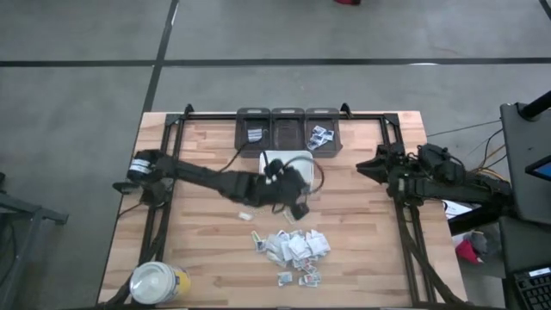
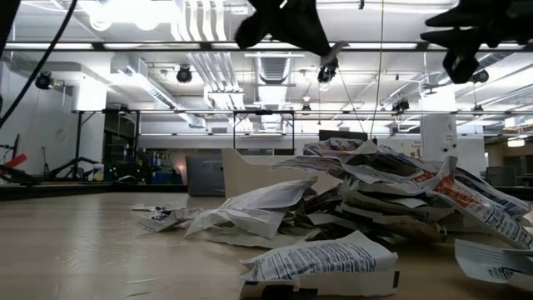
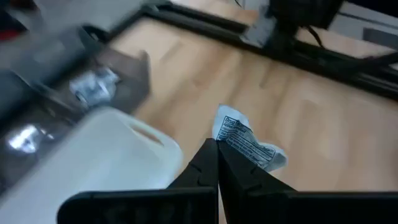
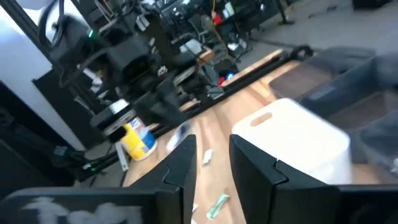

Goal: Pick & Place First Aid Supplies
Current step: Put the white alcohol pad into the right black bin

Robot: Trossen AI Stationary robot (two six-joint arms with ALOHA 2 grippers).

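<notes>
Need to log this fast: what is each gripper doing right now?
Left gripper: shut on a packet.
Right gripper: jaws apart, holding nothing.

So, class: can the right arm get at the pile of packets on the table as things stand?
Probably yes. The right gripper waits open at the table's right side, the pile of packets lies uncovered, and the left gripper, shut on one packet, is beside the white tray.

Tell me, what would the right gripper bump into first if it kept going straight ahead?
Probably the left gripper. The right gripper stands open and points across the table; the left gripper is ahead, slightly to one side, so it might just slip past.
</notes>
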